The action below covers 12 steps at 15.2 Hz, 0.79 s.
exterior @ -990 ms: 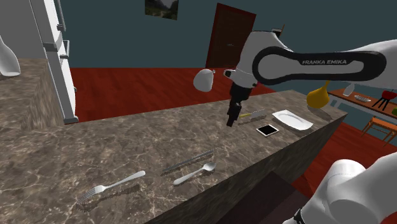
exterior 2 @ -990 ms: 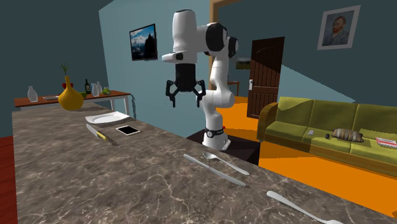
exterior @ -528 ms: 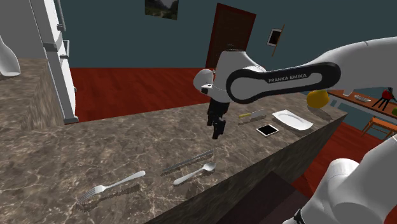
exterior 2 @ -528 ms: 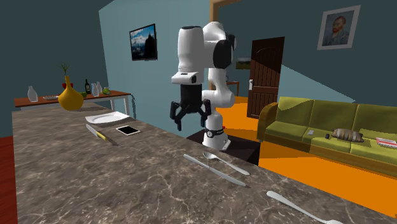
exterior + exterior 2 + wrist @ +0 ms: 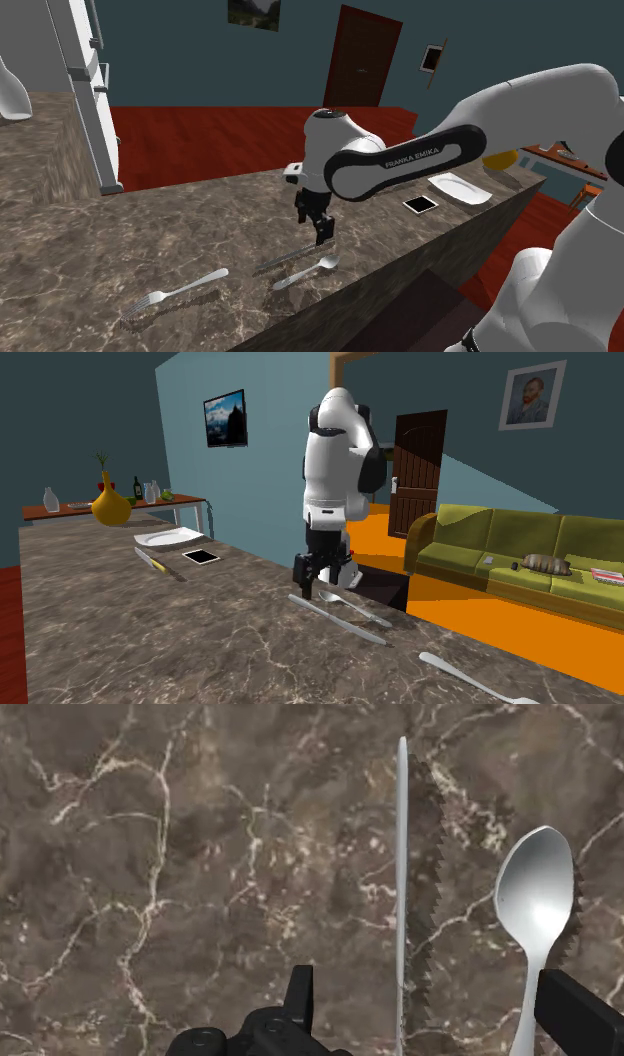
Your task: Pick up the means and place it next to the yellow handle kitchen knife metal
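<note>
Table knife (image 5: 402,884), slim, silver, straight

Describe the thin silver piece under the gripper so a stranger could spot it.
On the brown marbled counter, look along the edge nearest the robot's stand, where a fork, a spoon and another silver piece lie. It is the one beside the spoon, below the open gripper: a long, straight strip with no bowl and no tines.

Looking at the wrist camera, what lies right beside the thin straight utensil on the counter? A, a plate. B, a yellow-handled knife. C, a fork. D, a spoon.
D: a silver spoon lies alongside the thin straight utensil on the marbled counter.
</note>
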Each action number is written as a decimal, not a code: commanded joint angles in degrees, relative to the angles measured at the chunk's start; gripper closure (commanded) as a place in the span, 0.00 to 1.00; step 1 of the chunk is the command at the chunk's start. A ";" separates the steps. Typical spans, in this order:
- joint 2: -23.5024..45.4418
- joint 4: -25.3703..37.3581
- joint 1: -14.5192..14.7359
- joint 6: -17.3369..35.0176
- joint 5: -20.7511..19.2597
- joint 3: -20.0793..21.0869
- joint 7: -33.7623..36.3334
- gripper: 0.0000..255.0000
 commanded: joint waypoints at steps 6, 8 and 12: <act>2.93 -2.91 0.09 5.75 -0.88 0.09 -0.16 0.00; 2.93 -2.91 0.09 5.75 -0.88 0.09 -0.16 0.00; 2.93 -2.91 0.09 5.75 -0.88 0.09 -0.16 0.00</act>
